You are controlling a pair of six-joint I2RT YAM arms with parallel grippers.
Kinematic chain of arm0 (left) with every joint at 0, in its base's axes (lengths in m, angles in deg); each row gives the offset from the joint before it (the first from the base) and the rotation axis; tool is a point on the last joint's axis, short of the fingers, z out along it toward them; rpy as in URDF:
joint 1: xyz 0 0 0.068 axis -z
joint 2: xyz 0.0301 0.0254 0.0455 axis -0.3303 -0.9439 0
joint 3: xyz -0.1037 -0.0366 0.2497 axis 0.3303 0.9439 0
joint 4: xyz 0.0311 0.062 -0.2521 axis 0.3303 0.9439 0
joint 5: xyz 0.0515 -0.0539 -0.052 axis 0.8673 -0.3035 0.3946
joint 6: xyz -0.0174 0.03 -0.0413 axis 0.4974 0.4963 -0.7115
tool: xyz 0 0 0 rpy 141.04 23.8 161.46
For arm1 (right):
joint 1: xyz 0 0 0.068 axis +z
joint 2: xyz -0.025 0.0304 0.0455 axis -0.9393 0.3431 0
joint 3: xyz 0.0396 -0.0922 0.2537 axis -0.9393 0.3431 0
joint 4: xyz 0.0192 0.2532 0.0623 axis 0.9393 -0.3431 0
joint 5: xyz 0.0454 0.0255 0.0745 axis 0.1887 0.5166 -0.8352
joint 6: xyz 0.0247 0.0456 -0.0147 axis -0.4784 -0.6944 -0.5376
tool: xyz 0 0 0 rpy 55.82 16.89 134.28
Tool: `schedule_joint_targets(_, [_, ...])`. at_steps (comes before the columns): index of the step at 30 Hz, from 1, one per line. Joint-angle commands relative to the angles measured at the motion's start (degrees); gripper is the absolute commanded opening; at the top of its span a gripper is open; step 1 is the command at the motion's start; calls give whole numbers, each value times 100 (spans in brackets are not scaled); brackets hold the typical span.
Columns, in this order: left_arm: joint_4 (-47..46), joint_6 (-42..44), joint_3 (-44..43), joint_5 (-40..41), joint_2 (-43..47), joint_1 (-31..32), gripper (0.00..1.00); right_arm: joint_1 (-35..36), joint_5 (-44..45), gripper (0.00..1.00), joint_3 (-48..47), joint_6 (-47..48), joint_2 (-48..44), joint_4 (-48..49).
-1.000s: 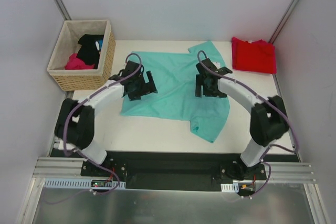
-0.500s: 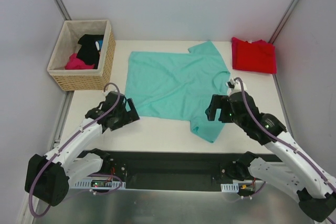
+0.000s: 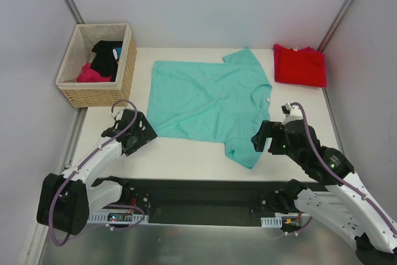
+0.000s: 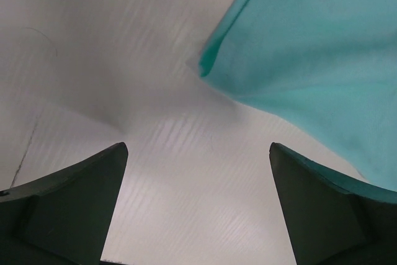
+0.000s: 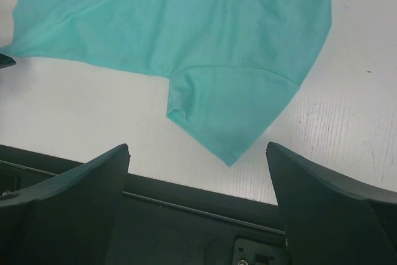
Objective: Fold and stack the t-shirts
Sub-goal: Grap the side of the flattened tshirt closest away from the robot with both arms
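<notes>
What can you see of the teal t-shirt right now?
The teal t-shirt is plain, soft-looking fabric, lying flat and unfolded on the white table, collar to the right, hem to the left, one short sleeve pointing away, the other toward the arms. The left gripper beside its near-left corner and the right gripper by the near sleeve are open, not touching it.

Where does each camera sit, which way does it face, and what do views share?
Top external: above and behind the bases, looking down on the white table; both arms, left gripper and right gripper open.
Left wrist: low over the table, facing a hem corner of the teal cotton t-shirt; own fingers show.
Right wrist: over the near edge, facing that shirt's sleeve and black base rail; own fingers show.
Shared: all see the teal t-shirt.
</notes>
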Motion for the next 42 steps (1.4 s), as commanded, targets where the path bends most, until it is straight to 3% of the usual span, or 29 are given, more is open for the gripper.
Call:
schedule_joint_targets(1, [-585, -150, 185, -15, -513, -230, 98, 31, 33, 97, -16, 30, -116, -168])
schedule_joint_targets(10, [-2272, -159, 632, -1079, -1094, -810, 89, 22, -28, 97, 194, 56, -205, -177])
schedule_joint_targets(16, [-2476, -115, 853, -1379, -945, -1038, 83, 31, -81, 97, 361, -5, -126, -142])
schedule_joint_targets(20, [-2467, -115, 1002, -1572, -787, -1144, 68, 22, -125, 97, 379, -23, 23, -63])
schedule_joint_targets(29, [-2388, -133, 1213, -1608, -532, -1285, 46, 31, -178, 97, 493, -207, 208, 78])
schedule_joint_targets(30, [-2388, -124, 1213, -1616, -540, -1294, 37, 31, -187, 97, 520, -242, 208, 95])
schedule_joint_targets(33, [-2388, -106, 1204, -1608, -540, -1320, 23, 31, -204, 97, 564, -304, 182, 104])
schedule_joint_targets(42, [-2388, -54, 1099, -1599, -681, -1461, 16, 22, -230, 97, 625, -339, 120, 34])
